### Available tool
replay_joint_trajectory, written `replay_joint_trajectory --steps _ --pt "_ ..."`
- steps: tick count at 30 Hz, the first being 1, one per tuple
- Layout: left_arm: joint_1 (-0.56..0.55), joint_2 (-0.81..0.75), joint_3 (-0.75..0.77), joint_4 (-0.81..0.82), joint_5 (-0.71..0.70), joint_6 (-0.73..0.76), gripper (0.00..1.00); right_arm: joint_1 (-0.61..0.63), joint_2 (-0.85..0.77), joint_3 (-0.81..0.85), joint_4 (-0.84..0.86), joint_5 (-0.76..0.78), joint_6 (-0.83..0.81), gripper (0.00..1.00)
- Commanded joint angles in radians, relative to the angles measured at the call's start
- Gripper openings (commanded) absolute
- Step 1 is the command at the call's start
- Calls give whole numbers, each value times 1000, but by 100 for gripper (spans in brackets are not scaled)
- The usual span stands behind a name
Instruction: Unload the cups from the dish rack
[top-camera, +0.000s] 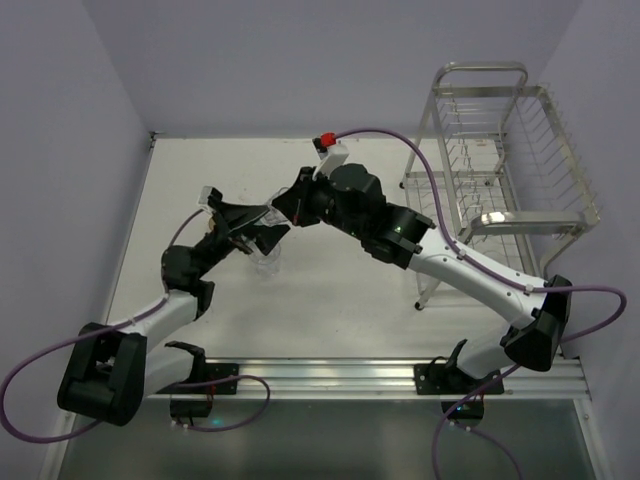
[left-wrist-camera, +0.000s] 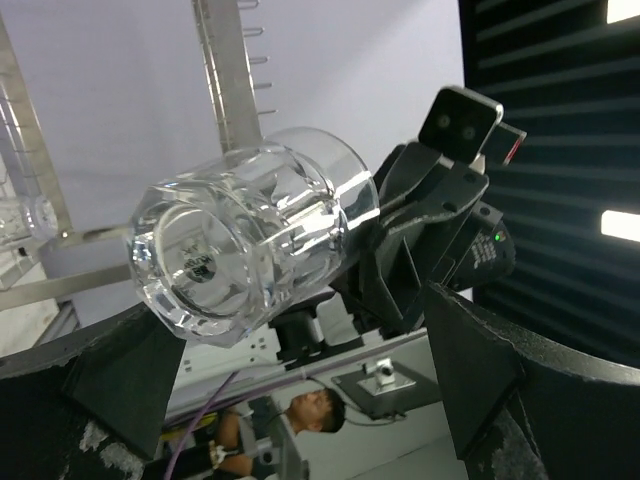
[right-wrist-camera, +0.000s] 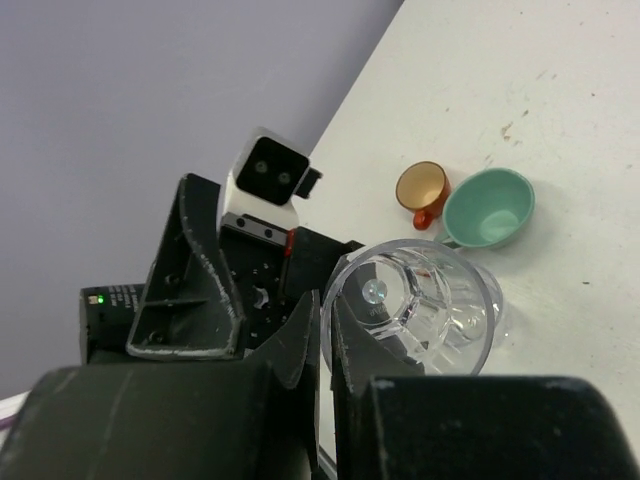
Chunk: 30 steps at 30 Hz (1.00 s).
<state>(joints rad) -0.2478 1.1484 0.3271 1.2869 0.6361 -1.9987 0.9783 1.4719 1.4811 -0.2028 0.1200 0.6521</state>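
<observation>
My right gripper (top-camera: 278, 205) (right-wrist-camera: 327, 310) is shut on the rim of the clear glass tumbler (right-wrist-camera: 420, 310), one finger inside and one outside. It holds the tumbler on its side in the air over the middle left of the table. My left gripper (top-camera: 268, 225) (left-wrist-camera: 300, 380) is open, its fingers spread wide just under the tumbler's base (left-wrist-camera: 240, 250) without touching it. The orange-red mug (right-wrist-camera: 422, 187) and the mint-green mug (right-wrist-camera: 488, 207) stand side by side on the table below. In the top view the arms hide them. The wire dish rack (top-camera: 510, 180) stands at the far right with a clear glass showing in it.
The white table (top-camera: 330, 320) is walled at the left and the back. The rack's frame also shows behind the tumbler in the left wrist view (left-wrist-camera: 230, 70). A metal rail (top-camera: 330, 378) carrying both arm bases runs along the near edge.
</observation>
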Motion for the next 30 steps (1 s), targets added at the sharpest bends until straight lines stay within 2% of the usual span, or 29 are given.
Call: replay_joint_trajectory --steps 1,4,12,16,18,19,20,23,25,27,28,30 --pt "25 -58 58 144 111 99 100 -3 -4 62 -30 52 -37 0" --pt "48 -90 96 -13 137 213 100 -4 -4 74 -66 55 -43 0" --pt "88 -124 125 -243 160 383 100 -3 -18 87 -98 73 -49 0" --pt "149 -162 190 -542 198 567 100 -4 -13 134 -148 127 -81 0" --pt "206 -186 254 -700 198 728 100 -4 -13 145 -181 145 -92 0" --pt "228 -193 280 -871 189 789 100 -4 -12 159 -188 164 -107 0" --pt "246 -199 305 -955 159 901 100 -3 -7 168 -213 173 -111 0" --pt "326 -211 412 -1216 53 1094 100 -4 34 229 -285 184 -138 0" --pt "364 -197 498 -1384 -51 1172 100 -3 71 298 -351 179 -158 0" --pt "386 -181 547 -1468 -126 1251 100 -4 142 382 -400 167 -170 0" --pt "389 -176 587 -1532 -226 1273 100 -3 166 409 -441 161 -186 0" --pt "395 -170 616 -1589 -326 1310 100 2 247 502 -486 136 -206 0"
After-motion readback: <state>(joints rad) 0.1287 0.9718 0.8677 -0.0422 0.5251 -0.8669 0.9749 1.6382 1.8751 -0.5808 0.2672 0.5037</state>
